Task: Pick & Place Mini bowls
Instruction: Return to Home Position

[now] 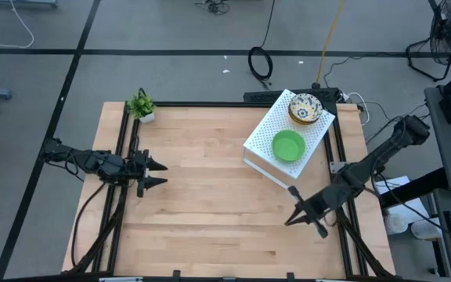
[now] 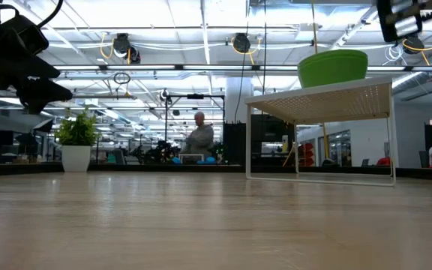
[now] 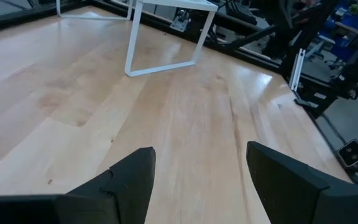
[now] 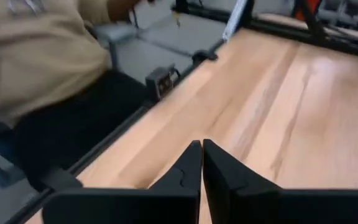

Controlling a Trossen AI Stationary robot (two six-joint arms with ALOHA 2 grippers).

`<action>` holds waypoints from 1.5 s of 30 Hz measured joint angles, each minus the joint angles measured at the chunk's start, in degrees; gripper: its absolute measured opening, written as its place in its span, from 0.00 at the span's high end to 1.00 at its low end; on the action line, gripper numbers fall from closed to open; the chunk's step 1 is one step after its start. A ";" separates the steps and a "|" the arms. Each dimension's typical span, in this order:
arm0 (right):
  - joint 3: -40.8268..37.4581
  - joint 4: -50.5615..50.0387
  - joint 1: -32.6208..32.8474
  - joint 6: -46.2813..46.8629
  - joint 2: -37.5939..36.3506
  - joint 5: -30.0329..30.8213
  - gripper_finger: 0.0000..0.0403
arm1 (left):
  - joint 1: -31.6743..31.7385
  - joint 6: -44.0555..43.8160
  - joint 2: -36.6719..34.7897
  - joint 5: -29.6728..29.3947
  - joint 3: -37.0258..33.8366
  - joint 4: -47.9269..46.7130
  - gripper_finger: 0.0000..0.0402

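**High view.** Light wooden table (image 1: 210, 196). A white perforated metal shelf (image 1: 265, 129) sits at an angle in the upper right of the frame. On its top:
- the plain bright green round bowls (image 1: 288, 146), which show from above as one disc, so I cannot count the stack;
- the cream-white round bowls with blue and yellow floral pattern (image 1: 305, 108), up and to the right of the green ones and close beside them. I cannot count these either.

A small potted green plant (image 1: 141, 106) stands at the table's upper left corner. My left claw (image 1: 156, 174) is at the left of the frame over the table's left border, fingers spread and holding nothing. My right claw (image 1: 290, 220) is at the lower right, pointing toward the lower left, apart from the shelf.

**Low view.** The green bowls (image 2: 333, 67) stand on the shelf top (image 2: 321, 101) in the upper right. The plant (image 2: 76, 139) is at the left. A distant person (image 2: 199, 135) is in the room near centre. Dark arm parts fill both upper corners.

**Left wrist view.** My two dark fingers (image 3: 132, 180) stand wide apart with bare wood between them. A white shelf leg (image 3: 166, 37) is at the top.

**Right wrist view.** My fingers (image 4: 185, 177) are pressed together, gripping nothing, above the table's edge. A person in a beige top (image 4: 36, 50) is at the upper left, beside the table.
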 joint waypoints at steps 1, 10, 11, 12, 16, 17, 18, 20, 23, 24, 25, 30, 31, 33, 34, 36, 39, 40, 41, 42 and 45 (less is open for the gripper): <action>-2.69 2.51 0.05 -0.07 -1.96 -1.01 1.00 | 0.00 0.79 0.02 -0.11 0.00 0.02 0.37; -24.65 18.87 -3.54 3.64 -23.35 -5.37 1.00 | 0.00 2.07 0.02 -0.27 -0.02 -0.44 0.37; -25.83 18.44 -3.61 3.66 -25.02 -5.65 1.00 | 0.00 2.07 0.00 -0.27 -0.02 -0.42 0.37; -26.67 17.54 -3.61 3.40 -26.17 -6.08 1.00 | 0.00 2.07 0.00 -0.27 -0.02 -0.43 0.37; -28.04 13.74 -3.61 -0.30 -29.17 -10.52 1.00 | 0.00 1.98 0.02 -0.29 -0.02 -0.34 0.37; -28.10 12.00 -3.63 -1.34 -29.51 -11.39 1.00 | 0.00 1.97 0.02 -0.29 -0.02 -0.39 0.37; -28.11 10.12 -3.63 -2.55 -29.87 -11.74 1.00 | 0.00 1.98 0.02 -0.29 -0.02 -0.35 0.37; -28.15 8.18 -3.63 -4.87 -30.69 -13.48 1.00 | 0.00 1.98 0.02 -0.29 -0.02 -0.41 0.37; -28.21 6.41 -3.62 -7.84 -31.48 -16.26 1.00 | 0.00 2.63 0.00 -0.29 -0.02 -0.36 0.37; -28.22 6.04 -3.61 -8.71 -31.61 -16.44 1.00 | 0.00 2.83 0.02 -0.29 -0.02 -0.34 0.37; -28.24 5.97 -3.61 -9.80 -31.73 -16.36 1.00 | 0.00 2.85 0.00 -0.29 -0.02 -0.32 0.37; -28.28 7.86 -3.63 -15.87 -31.78 -15.81 1.00 | 0.00 3.73 0.00 -0.29 -0.02 -0.35 0.37; -28.30 7.88 -3.63 -16.17 -31.78 -15.87 1.00 | 0.00 4.29 0.00 -0.29 -0.02 -0.31 0.37; -28.30 7.86 -3.63 -16.34 -31.78 -15.85 1.00 | 0.00 5.01 0.02 -0.29 -0.02 -0.31 0.37; -28.31 7.86 -3.63 -16.34 -31.76 -15.85 1.00 | 0.00 5.31 0.01 -0.29 -0.02 -0.31 0.37; -28.32 7.86 -3.63 -16.34 -31.76 -15.87 1.00 | 0.00 5.86 0.02 -0.30 -0.02 -0.29 0.37; -28.35 7.86 -3.63 -13.32 -31.76 -15.87 1.00 | 0.00 5.63 0.02 -0.29 -0.02 -0.28 0.37; -28.35 7.86 -3.63 -11.97 -31.76 -15.87 1.00 | 0.00 5.66 0.00 -0.30 -0.02 -0.29 0.37; -28.35 7.86 -3.63 -10.81 -31.76 -15.87 1.00 | 0.00 5.66 0.02 -0.31 -0.02 -0.28 0.37; -28.37 7.86 -3.63 -9.99 -31.76 -15.87 1.00 | 0.00 5.63 0.00 -0.29 -0.02 -0.28 0.37; -28.37 7.86 -3.63 -9.24 -31.76 -15.88 1.00 | 0.00 5.62 0.01 -0.29 -0.02 -0.28 0.37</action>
